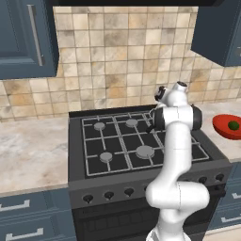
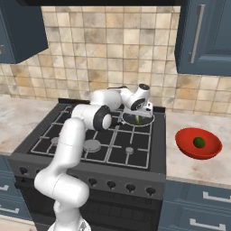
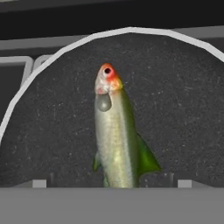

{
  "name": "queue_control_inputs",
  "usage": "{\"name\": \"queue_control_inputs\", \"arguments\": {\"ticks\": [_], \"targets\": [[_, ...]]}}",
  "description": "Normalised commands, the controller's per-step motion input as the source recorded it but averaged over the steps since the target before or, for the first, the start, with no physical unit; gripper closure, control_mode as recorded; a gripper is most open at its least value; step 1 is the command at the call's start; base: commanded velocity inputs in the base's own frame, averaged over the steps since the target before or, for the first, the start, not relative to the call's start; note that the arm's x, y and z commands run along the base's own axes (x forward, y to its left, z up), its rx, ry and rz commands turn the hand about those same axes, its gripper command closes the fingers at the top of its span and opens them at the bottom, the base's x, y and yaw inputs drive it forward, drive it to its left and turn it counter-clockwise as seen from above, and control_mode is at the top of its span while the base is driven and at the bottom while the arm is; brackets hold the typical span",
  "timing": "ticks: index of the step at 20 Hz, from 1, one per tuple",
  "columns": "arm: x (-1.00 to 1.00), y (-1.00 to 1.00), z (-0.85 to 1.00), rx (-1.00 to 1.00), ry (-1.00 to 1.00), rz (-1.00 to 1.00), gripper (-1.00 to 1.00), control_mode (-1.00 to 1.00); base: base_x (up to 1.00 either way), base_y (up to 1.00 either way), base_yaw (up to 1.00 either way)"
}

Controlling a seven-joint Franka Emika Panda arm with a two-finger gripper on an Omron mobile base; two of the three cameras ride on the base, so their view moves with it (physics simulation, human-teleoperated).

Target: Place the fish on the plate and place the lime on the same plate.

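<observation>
Well above the stove (image 2: 113, 149), the arm bends forward over the back right burner, where a dark round pan (image 2: 147, 121) with a pale rim sits on the grate. The gripper (image 2: 136, 116) points down into this pan.

From the hand camera, the fish (image 3: 116, 140) lies on the pan's (image 3: 52, 131) dark speckled floor. It is silvery green with a red-orange head and a dark eye. The head points away from the gripper (image 3: 111, 183), and the tail end runs down between the fingertips. A small green fin sticks out on each side of its body. The two fingertips (image 3: 39, 183) stand wide apart, one on each side of the fish, with clear gaps between them and its body, so the gripper is spread and pinches nothing. In the right base view the fish (image 2: 136, 119) shows as a thin green sliver just under the hand.

The lime (image 2: 199, 142) rests inside a red bowl (image 2: 185, 145) on the marble counter (image 2: 189, 169) to the right of the stove, well apart from the pan. The left base view shows the same lime (image 1: 233, 125) and bowl (image 1: 220, 127) at the right edge, past the arm's elbow. In that view the six-burner stove (image 1: 117, 141) sits between two stretches of counter (image 1: 28, 155), with blue cabinets above and below and a tan tiled wall behind.
</observation>
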Motion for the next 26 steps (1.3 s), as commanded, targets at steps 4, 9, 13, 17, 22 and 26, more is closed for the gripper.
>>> {"name": "queue_control_inputs", "arguments": {"ticks": [4,9,13,17,22,26], "targets": [[0.22,-0.07,-0.30,0.00,0.00,0.00,-1.00,-1.00,0.00,0.00,0.00],[0.05,0.00,-0.43,0.00,-0.02,0.00,1.00,-1.00,0.00,0.00,0.00],[-0.17,0.04,-0.31,0.00,-0.08,0.00,1.00,-1.00,0.00,0.00,0.00],[-0.36,0.23,-0.27,0.00,-0.12,0.00,1.00,-1.00,0.00,0.00,0.00],[-0.37,0.09,0.48,0.00,-0.01,0.00,1.00,-1.00,0.00,0.00,0.00],[-0.33,0.11,0.88,0.00,0.00,0.00,1.00,-1.00,0.00,0.00,0.00]]}}
